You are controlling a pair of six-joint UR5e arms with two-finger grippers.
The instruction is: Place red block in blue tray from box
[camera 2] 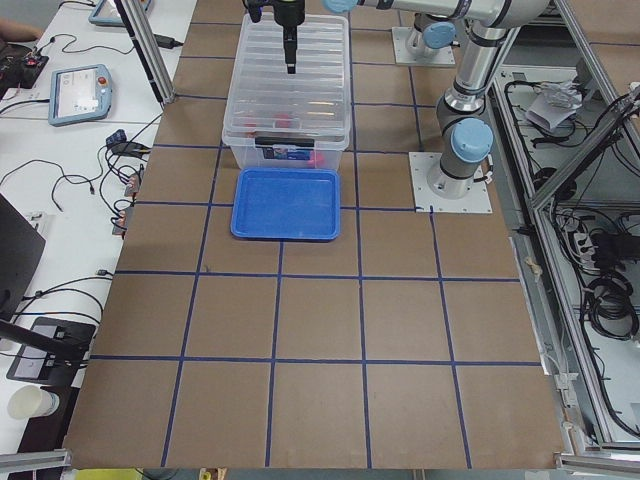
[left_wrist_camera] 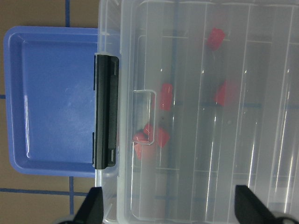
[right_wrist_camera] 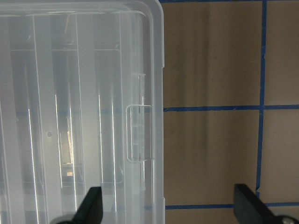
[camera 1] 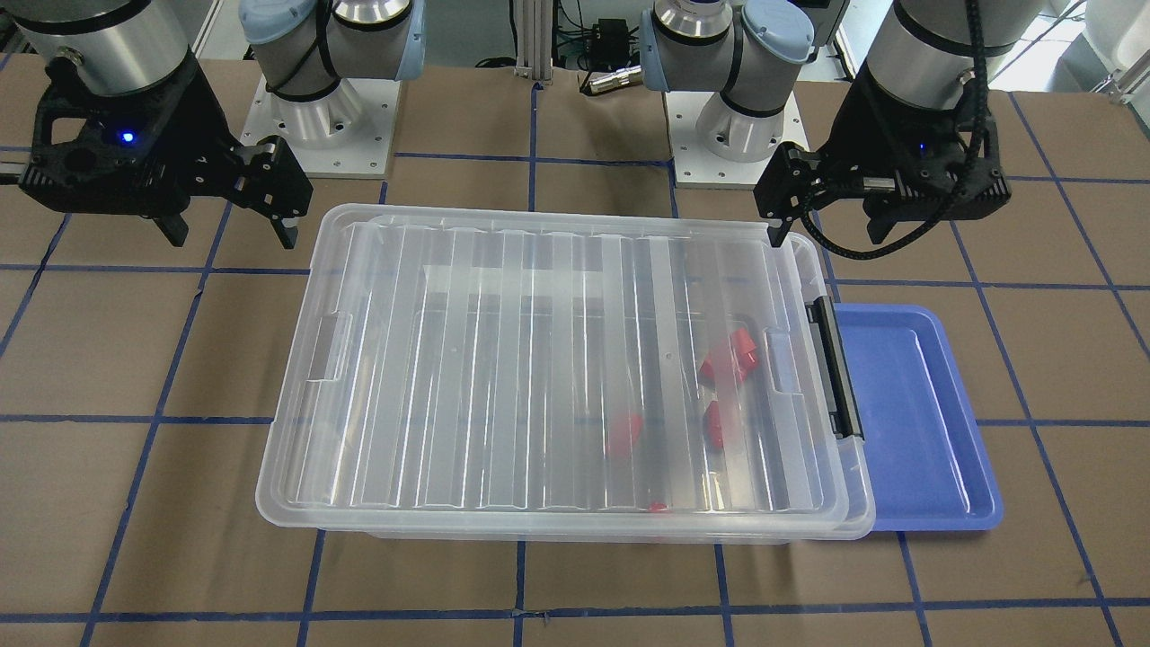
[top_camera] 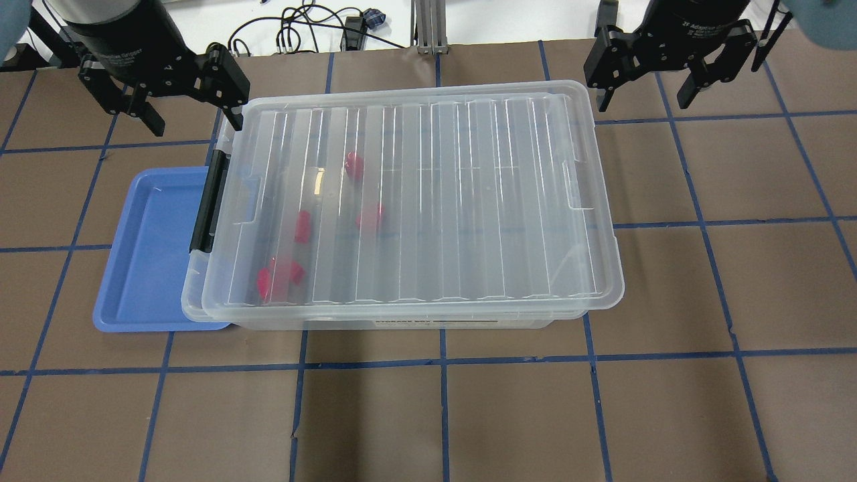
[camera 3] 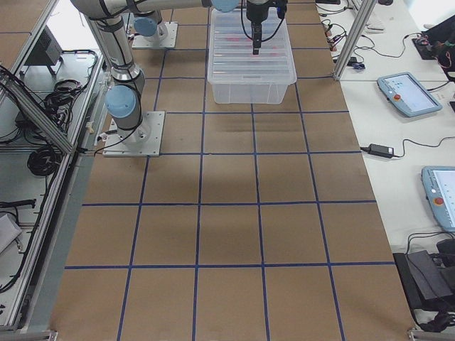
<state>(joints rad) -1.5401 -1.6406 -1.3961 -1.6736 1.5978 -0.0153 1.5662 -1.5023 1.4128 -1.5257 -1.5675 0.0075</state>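
- Counter: brown boards marked into squares by blue tape; my two arm bases are bolted along one edge.
- Red block: lies inside the box, under the lid, towards the latch end. It rests on the box floor, apart from its neighbours.
- Other red blocks: a small cluster sits nearer my side of the box. Two single ones lie further in, one of them towards the middle and one nearer the far wall. All show blurred through the ribbed plastic.
- Box: clear bin standing flat on the counter. The ribbed lid lies on top, shifted away from the latch end, and covers all but a strip of the opening. The black latch handle is at the end on my left.
- Blue tray: flat on the counter, hard against the latch end of the box. The box rim overhangs the tray's near edge.
- Left jaws: spread wide with nothing between them, hanging above the box at the latch end. In my left wrist view both fingertips frame the latch, the tray's edge and the red cluster below.
- Right jaws: likewise spread wide and holding nothing, above the box at the opposite end. In my right wrist view one fingertip sits over the lid and the other over bare counter.
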